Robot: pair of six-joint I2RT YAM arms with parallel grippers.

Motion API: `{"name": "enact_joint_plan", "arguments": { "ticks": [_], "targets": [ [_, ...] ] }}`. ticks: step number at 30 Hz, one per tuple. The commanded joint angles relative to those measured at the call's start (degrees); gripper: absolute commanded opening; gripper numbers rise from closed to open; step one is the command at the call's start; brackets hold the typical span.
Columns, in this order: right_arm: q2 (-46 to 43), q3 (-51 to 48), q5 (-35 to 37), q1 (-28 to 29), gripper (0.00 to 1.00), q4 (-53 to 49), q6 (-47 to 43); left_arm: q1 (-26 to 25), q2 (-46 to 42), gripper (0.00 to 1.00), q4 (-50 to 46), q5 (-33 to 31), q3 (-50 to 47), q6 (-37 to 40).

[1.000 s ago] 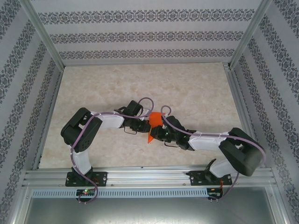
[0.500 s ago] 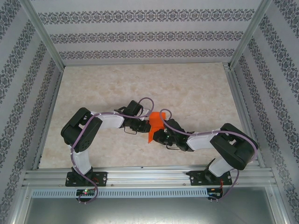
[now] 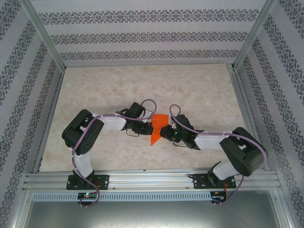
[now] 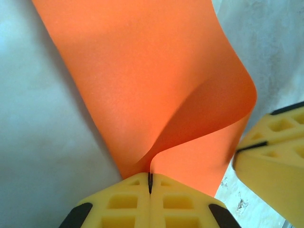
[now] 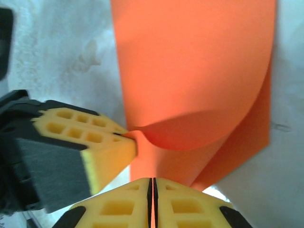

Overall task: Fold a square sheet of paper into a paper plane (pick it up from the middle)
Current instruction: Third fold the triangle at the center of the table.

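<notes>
Watching both arms (image 3: 83, 137) bent inward, I find left fingers (image 4: 121, 202) clamped on the square sheet of paper (image 3: 158, 127) and right fingers moving over it.

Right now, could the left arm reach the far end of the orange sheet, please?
Probably not without letting go: the left gripper is shut on the near edge of the sheet, and the right gripper moves alongside.

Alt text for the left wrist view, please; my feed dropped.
Left gripper, jaws shut, pinches the orange sheet of paper at bottom centre; the sheet curls over on itself. The right gripper is at its right edge.
</notes>
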Motion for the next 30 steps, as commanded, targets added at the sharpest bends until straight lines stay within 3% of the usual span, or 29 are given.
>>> {"name": "enact_joint_plan", "arguments": {
  "ticks": [1, 6, 14, 23, 30],
  "targets": [
    [2.73, 0.73, -0.66, -0.75, 0.12, 0.21, -1.99, 0.18, 3.08, 0.01, -4.48, -2.62, -1.7, 1.62],
    [5.05, -0.72, -0.67, -1.25, 0.11, 0.94, -0.64, 0.18, 3.17, 0.01, -4.55, -2.82, -1.56, 1.57],
    [-4.72, 1.13, -3.27, -3.86, 0.13, -4.09, -3.35, 0.18, 3.07, 0.0, -4.93, -3.06, -1.49, 1.69],
    [2.26, 2.09, -8.97, -8.6, 0.12, -0.87, -5.09, 0.18, 3.08, 0.0, -5.06, -2.97, -1.26, 1.65],
    [3.13, 0.95, -5.21, -8.84, 0.11, -8.29, -5.9, 0.18, 2.56, 0.0, -5.72, -3.41, -1.61, 2.04]
  ]
}}
